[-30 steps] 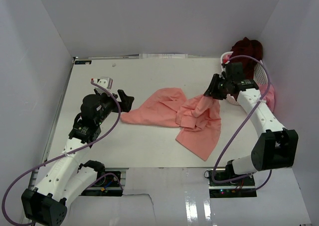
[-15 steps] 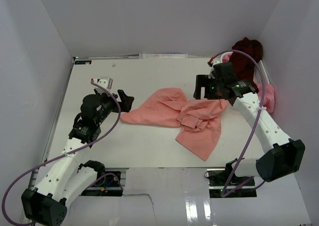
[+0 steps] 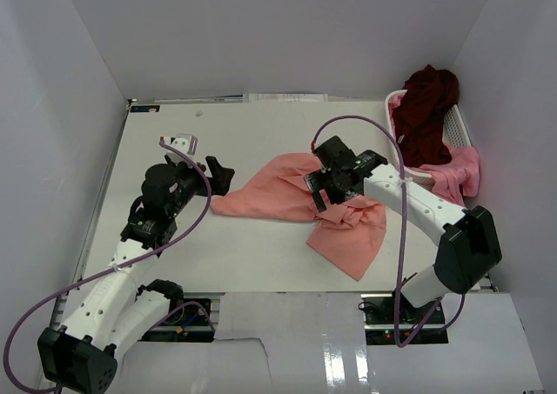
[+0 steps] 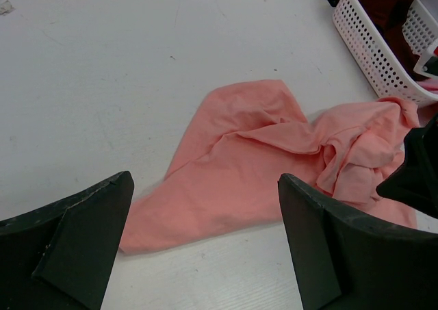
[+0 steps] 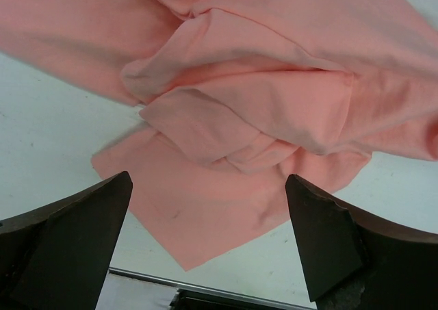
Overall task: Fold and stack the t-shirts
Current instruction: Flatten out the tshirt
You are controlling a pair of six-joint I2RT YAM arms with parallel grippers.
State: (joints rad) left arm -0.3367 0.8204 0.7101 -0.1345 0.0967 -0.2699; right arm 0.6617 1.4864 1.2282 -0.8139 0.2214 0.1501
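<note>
A salmon-pink t-shirt lies crumpled and spread across the middle of the table, bunched in folds near its centre. My right gripper hovers open just above that bunch, nothing between its fingers. My left gripper stands open off the shirt's left tip, facing it; the shirt lies beyond its fingers. A dark maroon t-shirt is heaped in the white basket at the back right. A brighter pink t-shirt hangs over the basket's near rim.
The basket stands against the right wall. White walls close in the table on three sides. The table's near edge runs just in front of the shirt's front corner. A small white object lies near the left arm.
My right gripper opened and let go of the salmon-pink shirt, then swung left from the basket to above the shirt's middle. The shirt's right end dropped onto the table. The left arm stayed put.
</note>
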